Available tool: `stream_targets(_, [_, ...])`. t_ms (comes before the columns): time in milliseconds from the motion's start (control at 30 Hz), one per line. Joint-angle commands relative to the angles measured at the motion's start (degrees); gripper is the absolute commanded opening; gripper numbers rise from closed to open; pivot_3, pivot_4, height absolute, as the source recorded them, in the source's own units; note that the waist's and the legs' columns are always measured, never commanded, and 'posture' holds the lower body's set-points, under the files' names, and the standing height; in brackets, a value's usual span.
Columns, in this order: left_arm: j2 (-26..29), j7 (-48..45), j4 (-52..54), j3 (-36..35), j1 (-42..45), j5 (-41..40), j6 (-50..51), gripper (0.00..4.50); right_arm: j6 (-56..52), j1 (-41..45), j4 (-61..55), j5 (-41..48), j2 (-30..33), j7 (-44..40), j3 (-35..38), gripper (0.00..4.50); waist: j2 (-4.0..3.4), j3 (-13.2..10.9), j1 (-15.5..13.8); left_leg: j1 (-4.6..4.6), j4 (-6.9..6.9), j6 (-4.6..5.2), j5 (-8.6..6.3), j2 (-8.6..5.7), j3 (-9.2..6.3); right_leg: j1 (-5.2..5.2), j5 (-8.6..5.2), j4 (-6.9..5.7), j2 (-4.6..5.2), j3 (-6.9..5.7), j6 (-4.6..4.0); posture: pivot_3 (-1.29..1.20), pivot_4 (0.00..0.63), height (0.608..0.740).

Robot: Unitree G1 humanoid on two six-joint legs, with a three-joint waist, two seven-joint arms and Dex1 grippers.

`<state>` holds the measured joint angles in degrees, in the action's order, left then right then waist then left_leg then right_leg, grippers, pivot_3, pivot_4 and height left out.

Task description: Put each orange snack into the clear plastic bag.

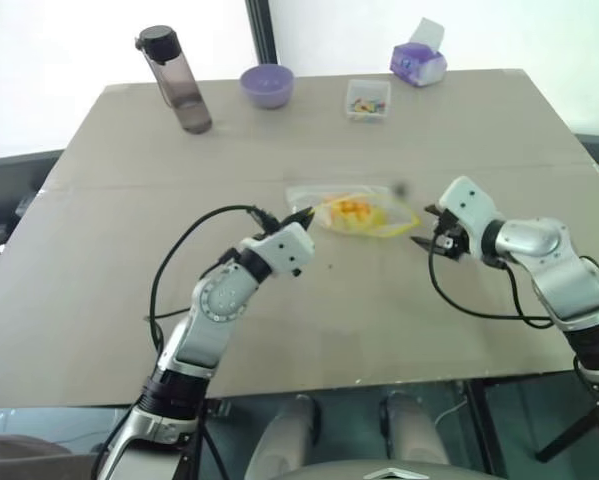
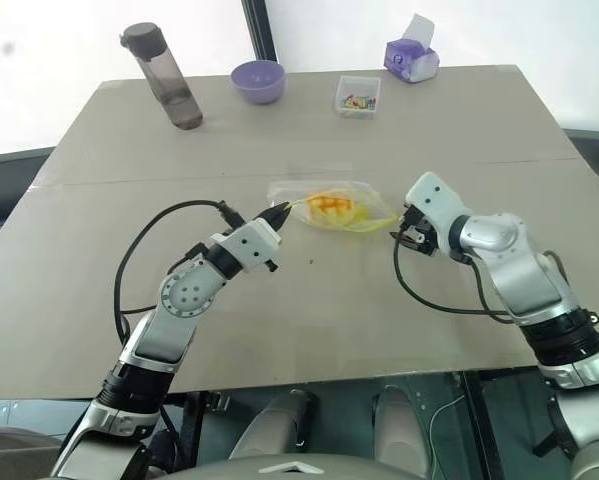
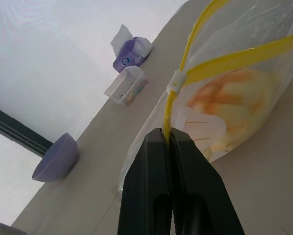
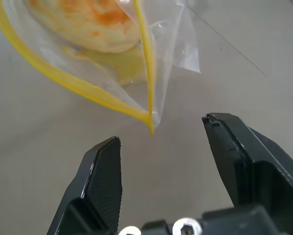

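The bun (image 1: 347, 210) is being seen inside the bag (image 1: 379, 222), approx centre of the head view, lying on the table (image 1: 279, 330). The bag's yellow strip is being pinched at one corner by the left gripper (image 3: 169, 139), jaws clamped tight on it, w/ the strip running up from the fingertips in the wrist view. The right gripper (image 4: 161, 142) is being held just beside the bag's other corner, right of centre in the head view; its jaws are standing apart w/ nothing between them, and the bag's yellow corner tip is hanging between and just beyond the fingers, not touched.

Task is being judged nearly complete: the only bun in view is bagged, mouth apparently not sealed.

Risks, as judged: the mouth is being kept up by one pinch only, so if the left hold is being let go or tugged sideways, the bun could be rolled back out through the opening. If the right jaws are being shut off-target, the film rather than the strip could be caught, and the bag dragged along the table.
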<state>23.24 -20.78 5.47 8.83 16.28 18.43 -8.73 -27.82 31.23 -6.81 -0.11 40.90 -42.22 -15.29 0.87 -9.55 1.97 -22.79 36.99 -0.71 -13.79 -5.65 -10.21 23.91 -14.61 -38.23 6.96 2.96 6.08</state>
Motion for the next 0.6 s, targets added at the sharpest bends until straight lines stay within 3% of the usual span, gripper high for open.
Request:
stream_targets(33, [0.45, 0.67, 1.52, -0.87, 0.18, -0.2, -0.32, 0.0, 2.73, 2.01, 0.81, -1.41, -0.64, 0.05, 1.06, 2.52, 0.0, 0.0, -0.05, 0.0, 0.0, 0.0, 0.0, 0.0, 0.0, 0.0, 0.0, 0.0, 0.0, 0.0, 0.0, 0.0, 0.15, 0.74])
stream_targets(100, [0.55, 0.68, 1.64, -0.95, 0.07, -0.23, -0.3, 0.0, 3.44, 2.19, 1.32, -1.67, -1.17, -0.07, 1.37, 1.84, 0.0, 0.0, -0.1, -0.01, 0.0, 0.0, 0.0, -0.01, -0.01, 0.0, 0.0, 0.01, 0.01, 0.0, 0.0, 0.0, 0.15, 0.74])
stream_targets(200, [0.64, 0.68, 1.69, -1.01, 0.06, -0.25, -0.21, 0.0, 3.95, 2.43, 1.6, -1.91, -1.47, -0.34, 1.77, 0.35, 0.0, 0.0, -0.09, -0.01, 0.0, 0.0, 0.0, -0.01, -0.01, 0.0, 0.0, 0.02, 0.01, 0.0, 0.0, 0.0, 0.15, 0.74])
stream_targets(233, [0.69, 0.7, 1.69, -1.06, 0.02, -0.23, -0.2, 0.0, 4.06, 2.46, 1.55, -2.0, -1.43, -0.44, 1.88, 0.06, 0.0, 0.0, -0.08, -0.01, 0.0, 0.0, 0.0, -0.01, -0.01, 0.0, 0.0, 0.02, 0.01, 0.0, 0.0, 0.0, 0.15, 0.74])
stream_targets(367, [0.93, 1.2, 1.24, -1.25, 0.17, 0.19, -0.5, 0.0, 4.1, 2.56, 1.01, -2.09, -0.98, -0.85, 2.55, 0.06, 0.0, 0.0, -0.07, -0.01, 0.0, 0.0, 0.0, -0.01, -0.01, 0.0, 0.0, 0.02, 0.01, -0.01, 0.0, 0.0, 0.15, 0.74])
stream_targets(600, [1.45, 6.32, 0.39, -4.31, 7.27, 2.3, -0.02, 0.0, 6.61, 10.09, 5.77, -5.85, -0.82, 6.42, 7.1, 0.06, 0.01, -0.01, -0.12, -0.01, 0.02, -0.01, 0.0, -0.01, -0.01, 0.0, 0.01, 0.01, 0.0, -0.01, 0.02, 0.0, 0.15, 0.74])
